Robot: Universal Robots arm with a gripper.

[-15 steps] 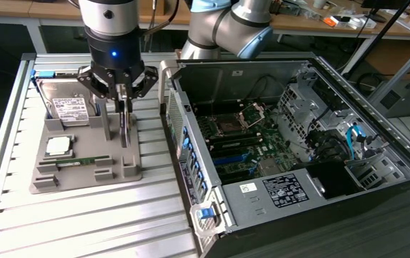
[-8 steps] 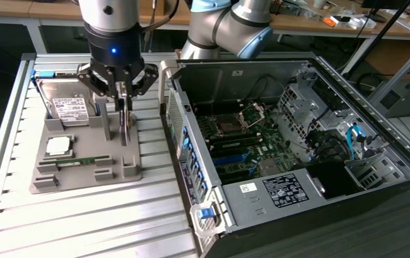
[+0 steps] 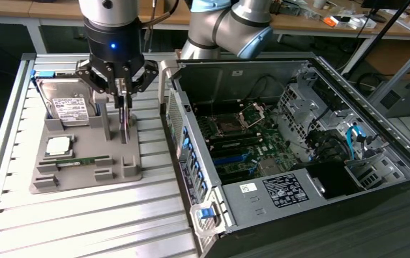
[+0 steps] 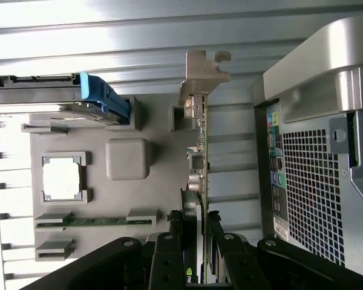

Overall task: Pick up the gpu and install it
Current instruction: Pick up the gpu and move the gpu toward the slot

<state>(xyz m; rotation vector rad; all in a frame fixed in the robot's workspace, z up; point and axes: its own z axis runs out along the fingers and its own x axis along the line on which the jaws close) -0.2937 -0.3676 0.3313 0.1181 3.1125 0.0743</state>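
Fingers (image 4: 215, 241) clamp the edge-on gpu (image 4: 201, 145), its gripped end hidden between them.

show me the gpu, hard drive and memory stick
gpu (image 3: 125, 128), exterior view, its thin edge
hard drive (image 3: 72, 109), exterior view, white label
memory stick (image 3: 76, 160), exterior view, middle of the green strip

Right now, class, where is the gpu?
In the exterior view's left half, the gpu stands on edge in the grey holder, between the hard drive and the open computer case, gripped by the hand.
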